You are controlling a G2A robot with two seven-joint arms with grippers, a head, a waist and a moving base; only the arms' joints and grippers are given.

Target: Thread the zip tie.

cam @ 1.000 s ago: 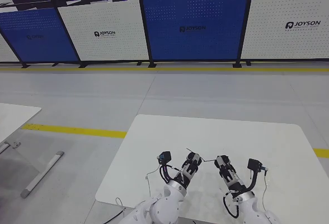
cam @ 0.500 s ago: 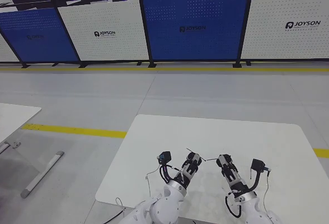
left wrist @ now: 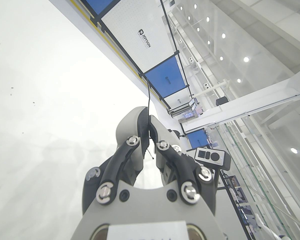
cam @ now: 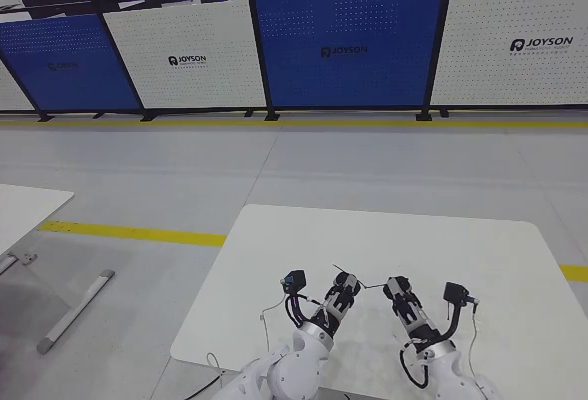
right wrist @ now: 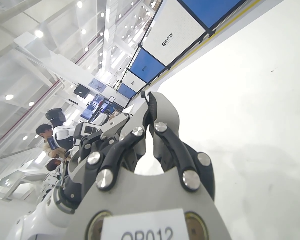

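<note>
**Barely any net change: the right arm drifts out and returns, with the zip tie pinched on both sides**

Over the last second the only motion is in the right arm. Half a second ago it sits slightly nearer the bench's (cam: 374,235) right edge, and now it is back where it was a second ago. The left arm holds its place throughout. The gap between the two tips is therefore the same as a second ago. This looks like a small alignment wobble, and the threading seems no further along. Whether the strap's tip has entered the locking head is too fine to tell.

Both arms rise from the near edge, about midway along it, and lean toward each other over the bench, so their tips sit near but apart. The left end effector (cam: 346,284) is clenched on the zip tie (left wrist: 148,96), whose thin black tail sticks out straight beyond the fingertips. The right end effector (cam: 394,287) is also clamped tight, with a short black stub of the tie poking past its pads. From above, a thin dark line spans the gap between the two tips, clear of the bench surface.
</note>
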